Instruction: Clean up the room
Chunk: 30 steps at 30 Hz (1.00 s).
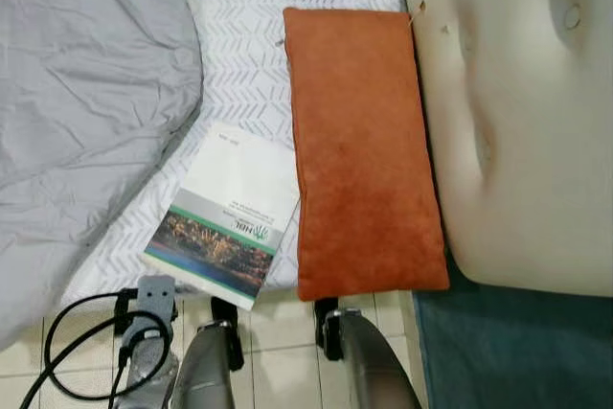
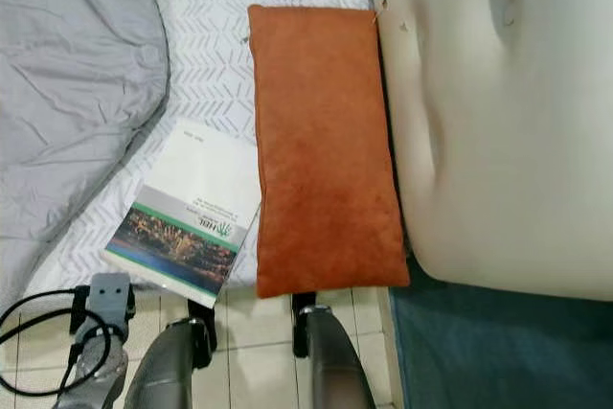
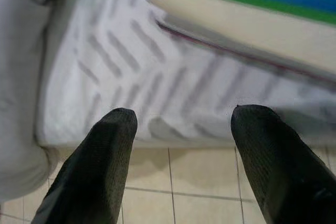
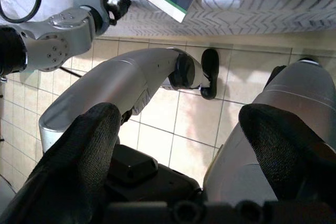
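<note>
On chevron-print sheet point(image 1: 239, 64), oblong rust suede cushion point(image 1: 364, 150), glossy flat booklet point(image 1: 230, 217)

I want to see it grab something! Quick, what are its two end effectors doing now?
Left end effector: open, holding nothing, by the edge of the white chevron-patterned mattress.
Right end effector: open, holding nothing.

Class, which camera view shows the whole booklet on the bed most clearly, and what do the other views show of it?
The left eye view: the booklet lies whole on the patterned sheet, beside the orange cushion. The right eye view shows the same. The left wrist view gives a blurred edge, beyond the open left gripper; the right wrist view catches one corner.
</note>
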Tool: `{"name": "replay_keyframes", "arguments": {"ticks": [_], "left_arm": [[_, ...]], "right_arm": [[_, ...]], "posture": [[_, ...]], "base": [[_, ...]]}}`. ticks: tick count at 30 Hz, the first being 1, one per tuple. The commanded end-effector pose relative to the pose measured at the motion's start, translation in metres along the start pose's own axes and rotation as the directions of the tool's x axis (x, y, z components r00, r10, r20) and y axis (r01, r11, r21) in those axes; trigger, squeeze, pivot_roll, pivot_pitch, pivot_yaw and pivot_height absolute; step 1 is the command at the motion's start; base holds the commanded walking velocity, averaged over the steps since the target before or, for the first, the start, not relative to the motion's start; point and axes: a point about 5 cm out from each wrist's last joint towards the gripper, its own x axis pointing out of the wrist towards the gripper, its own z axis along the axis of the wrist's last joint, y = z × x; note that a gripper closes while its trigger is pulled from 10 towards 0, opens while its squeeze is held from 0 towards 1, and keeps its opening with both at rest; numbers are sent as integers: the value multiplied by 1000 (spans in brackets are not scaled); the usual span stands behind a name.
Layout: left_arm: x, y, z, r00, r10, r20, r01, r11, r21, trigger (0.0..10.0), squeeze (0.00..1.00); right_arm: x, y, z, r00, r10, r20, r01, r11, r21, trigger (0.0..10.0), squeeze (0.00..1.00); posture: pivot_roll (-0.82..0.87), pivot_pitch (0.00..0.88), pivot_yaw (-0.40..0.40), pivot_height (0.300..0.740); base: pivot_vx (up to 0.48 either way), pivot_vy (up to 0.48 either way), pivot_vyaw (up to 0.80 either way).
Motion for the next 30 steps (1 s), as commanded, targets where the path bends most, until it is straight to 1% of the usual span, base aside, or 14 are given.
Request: {"name": "replay_keyframes", "arguments": {"ticks": [1, 4, 7, 8, 9, 11, 13, 15, 16, 17, 18, 21, 25, 30], "left_arm": [[-15, -7, -28, 994, -27, -107, 30, 999, 28, 10000, 0], [-16, -22, -22, 993, -77, -94, 79, 997, 20, 10000, 0], [-23, -43, -16, 988, -137, -75, 137, 991, -13, 10000, 0], [-23, -43, -16, 988, -137, -75, 137, 991, -13, 10000, 0], [-30, -59, -12, 981, -186, -55, 184, 982, -33, 10000, 0], [-37, -72, -7, 974, -224, -37, 223, 974, -51, 10000, 0], [-40, -80, -4, 969, -244, -26, 242, 968, -65, 10000, 0], [-40, -82, -2, 968, -249, -22, 247, 967, -69, 10000, 0], [-40, -87, 3, 965, -262, -6, 261, 963, -73, 10000, 0], [-40, -95, 14, 956, -290, 34, 292, 954, -73, 10000, 0], [-40, -95, 14, 956, -290, 34, 292, 954, -73, 10000, 0], [-39, -102, 24, 948, -313, 58, 316, 946, -73, 10000, 0], [-37, -115, 45, 932, -349, 101, 357, 931, -78, 10000, 0], [-39, -121, 51, 926, -363, 105, 374, 920, -117, 10000, 0]], "right_arm": [[-3, 12, -16, 996, 50, -78, -44, 996, 73, 10000, 0], [-4, 12, -19, 995, 47, -90, -41, 997, 63, 10000, 0], [-5, 12, -21, 994, 44, -99, -39, 998, 56, 10000, 0], [-5, 12, -21, 994, 44, -99, -39, 998, 56, 10000, 0], [-6, 10, -22, 994, 40, -103, -35, 998, 50, 10000, 0], [-7, 9, -22, 994, 34, -103, -30, 999, 45, 10000, 0], [-6, 8, -22, 994, 32, -102, -28, 999, 42, 10000, 0], [-6, 8, -22, 994, 32, -101, -28, 999, 41, 10000, 0], [-6, 8, -22, 995, 32, -100, -28, 999, 39, 10000, 0], [-5, 8, -22, 995, 33, -97, -30, 999, 35, 10000, 0], [-5, 8, -22, 995, 33, -97, -30, 999, 35, 10000, 0], [-5, 9, -22, 995, 35, -96, -32, 999, 32, 10000, 0], [-6, 10, -24, 994, 40, -101, -37, 999, 29, 10000, 0], [-6, 9, -25, 994, 36, -106, -33, 999, 21, 10000, 0]], "posture": [[-315, 651, -97, 740], [-313, 650, -94, 740], [-307, 644, -84, 740], [-307, 644, -84, 740], [-306, 637, -80, 740], [-305, 637, -78, 740], [-306, 634, -78, 740], [-306, 634, -78, 740], [-307, 632, -77, 740], [-308, 632, -77, 740], [-308, 632, -77, 740], [-307, 633, -76, 740], [-305, 630, -69, 740], [-304, 627, -66, 740]], "base": [[0, 0, 0], [0, 0, 0], [0, 0, 0], [0, 0, 0], [0, 0, 0], [0, 0, 0], [0, 0, 0], [0, 0, 0], [0, 0, 0], [0, 0, 0], [0, 0, 0], [0, 0, 0], [0, 0, 0], [0, 0, 0]]}}
